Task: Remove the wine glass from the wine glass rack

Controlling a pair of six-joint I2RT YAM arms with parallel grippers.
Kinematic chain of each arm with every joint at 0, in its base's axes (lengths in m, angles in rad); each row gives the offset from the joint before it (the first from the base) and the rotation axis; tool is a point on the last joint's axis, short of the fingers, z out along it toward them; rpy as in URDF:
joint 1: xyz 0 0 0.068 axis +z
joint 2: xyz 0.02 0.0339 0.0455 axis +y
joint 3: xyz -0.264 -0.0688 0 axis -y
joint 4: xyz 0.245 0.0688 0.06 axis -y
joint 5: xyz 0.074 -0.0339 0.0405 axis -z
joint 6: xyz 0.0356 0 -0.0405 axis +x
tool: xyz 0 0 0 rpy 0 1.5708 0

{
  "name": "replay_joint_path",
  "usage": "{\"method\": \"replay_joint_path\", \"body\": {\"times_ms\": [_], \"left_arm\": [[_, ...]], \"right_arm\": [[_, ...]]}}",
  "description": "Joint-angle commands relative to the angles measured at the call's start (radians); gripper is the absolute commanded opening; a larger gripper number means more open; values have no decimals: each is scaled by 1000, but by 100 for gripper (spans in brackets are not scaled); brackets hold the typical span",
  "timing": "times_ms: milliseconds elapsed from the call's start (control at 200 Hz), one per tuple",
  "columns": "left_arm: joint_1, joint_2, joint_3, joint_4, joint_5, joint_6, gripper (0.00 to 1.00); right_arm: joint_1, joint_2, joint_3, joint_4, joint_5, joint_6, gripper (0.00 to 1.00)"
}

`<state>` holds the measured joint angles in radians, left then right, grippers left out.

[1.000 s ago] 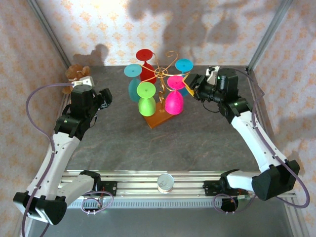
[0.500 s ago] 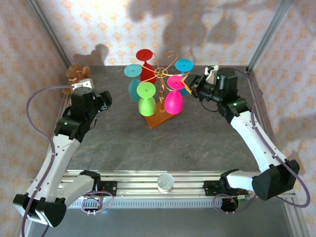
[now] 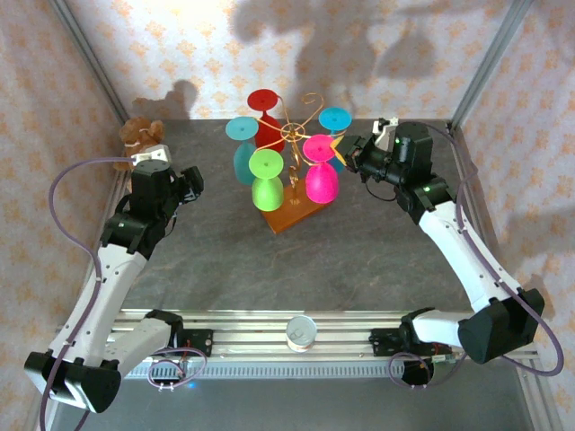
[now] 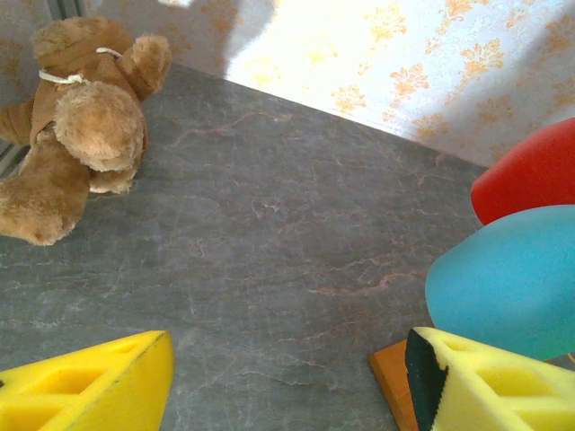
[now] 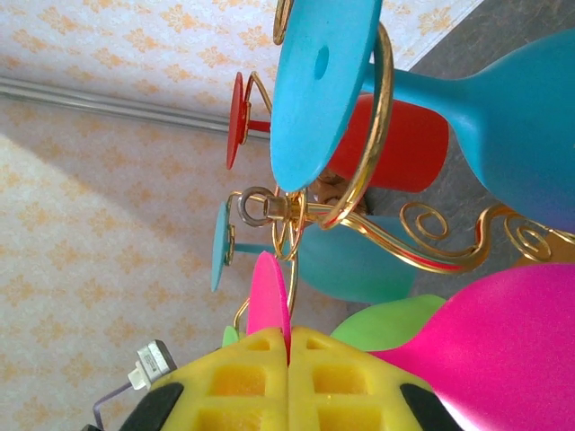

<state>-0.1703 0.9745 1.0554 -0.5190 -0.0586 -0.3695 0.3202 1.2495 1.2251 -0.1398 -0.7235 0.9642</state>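
The wine glass rack [image 3: 292, 135] is a gold wire stand on an orange-brown wooden base [image 3: 289, 215], with several coloured glasses hanging upside down from it. My right gripper [image 3: 347, 150] is at the rack's right side, shut on the round foot of the pink wine glass [image 3: 321, 178]. In the right wrist view the yellow pads [image 5: 243, 386] pinch the thin pink foot [image 5: 269, 301] edge-on at my right gripper [image 5: 289, 339], below the gold hub [image 5: 269, 208]; the pink bowl [image 5: 503, 346] sits at lower right. My left gripper [image 3: 191, 180] stands open left of the rack, and in the left wrist view my left gripper [image 4: 287, 386] has only bare tabletop between its fingers.
A green glass [image 3: 267, 186], a red glass [image 3: 263, 106] and two blue glasses [image 3: 243, 154] [image 3: 334, 120] hang on the other arms. A brown teddy bear [image 3: 137, 135] sits at the back left corner. A white round object [image 3: 301, 332] lies on the front rail.
The right gripper has closed onto the pink glass's foot, and the pink glass has shifted slightly to the right. The left arm has barely moved.
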Motion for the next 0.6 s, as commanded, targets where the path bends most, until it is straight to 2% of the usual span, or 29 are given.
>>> {"method": "replay_joint_path", "body": {"times_ms": [0,596], "left_arm": [[-6,-19,-7,26,-15,-3,70],[-6,-29,-2,17,-25,15,70]], "right_arm": [[5,1,4,59,-24,42,0],[5,-60,-18,37,-49,50,0]]}}
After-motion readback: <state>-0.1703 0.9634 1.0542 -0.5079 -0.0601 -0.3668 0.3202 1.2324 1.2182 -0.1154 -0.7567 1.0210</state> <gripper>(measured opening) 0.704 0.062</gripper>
